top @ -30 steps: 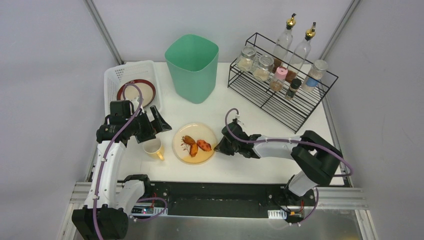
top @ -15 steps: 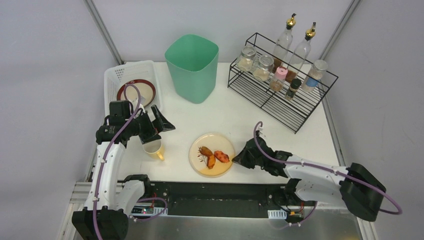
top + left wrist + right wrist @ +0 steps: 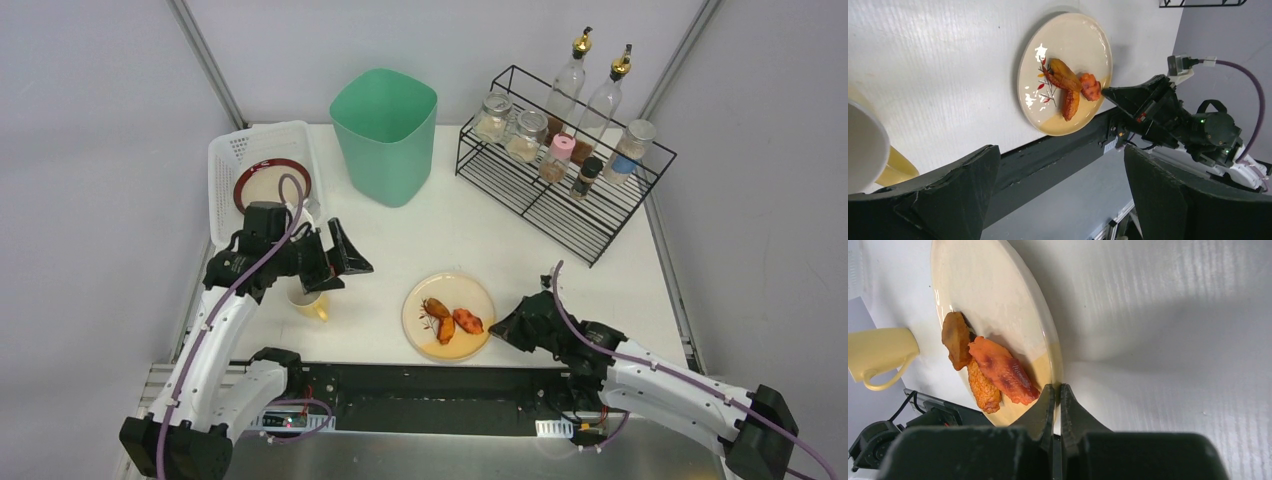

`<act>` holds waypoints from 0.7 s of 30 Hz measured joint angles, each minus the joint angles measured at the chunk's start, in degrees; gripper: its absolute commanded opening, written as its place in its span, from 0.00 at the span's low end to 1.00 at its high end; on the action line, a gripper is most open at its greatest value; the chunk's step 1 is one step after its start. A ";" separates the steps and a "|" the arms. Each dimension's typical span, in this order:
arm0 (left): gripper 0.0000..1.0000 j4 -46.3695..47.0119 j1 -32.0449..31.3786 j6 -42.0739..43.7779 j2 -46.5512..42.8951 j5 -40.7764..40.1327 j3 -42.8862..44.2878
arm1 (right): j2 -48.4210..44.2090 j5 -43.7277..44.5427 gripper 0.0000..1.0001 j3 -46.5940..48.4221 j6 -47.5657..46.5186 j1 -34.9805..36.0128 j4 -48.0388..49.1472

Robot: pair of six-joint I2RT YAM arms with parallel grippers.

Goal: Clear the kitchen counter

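Observation:
A cream plate (image 3: 440, 300) with three fried pieces (image 3: 450, 322) lies on the white kitchen counter (image 3: 450, 230) near its front edge. My right gripper (image 3: 500, 330) is shut on the plate's right rim; the wrist view shows both fingers pinching the rim (image 3: 1058, 387) beside the food (image 3: 998, 365). My left gripper (image 3: 340, 268) is open and empty, hovering just above and right of a yellow mug (image 3: 310, 302). Its wrist view shows the plate (image 3: 1083, 40), the mug (image 3: 868, 155) at lower left and the open gripper (image 3: 1060, 150).
A green bin (image 3: 385, 135) stands at the back centre. A white perforated basket (image 3: 225, 160) holding a red-rimmed plate (image 3: 270, 180) is at the back left. A black wire rack (image 3: 560, 190) with bottles and jars is at the back right.
My right gripper has dragged the plate rightward and nearer the front edge. My left gripper has shifted right, over the mug, still open.

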 measured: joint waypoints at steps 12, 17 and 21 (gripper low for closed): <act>0.99 4.61 -15.93 -8.59 1.64 -7.85 -5.81 | -2.47 1.20 0.00 4.37 1.16 0.00 -7.32; 0.99 8.66 -21.59 -13.00 3.39 -10.16 -9.51 | -2.43 1.36 0.00 6.78 1.40 0.00 -8.74; 0.99 12.39 -23.02 -16.22 3.52 -10.36 -11.91 | -1.73 1.38 0.00 8.09 1.60 0.00 -9.11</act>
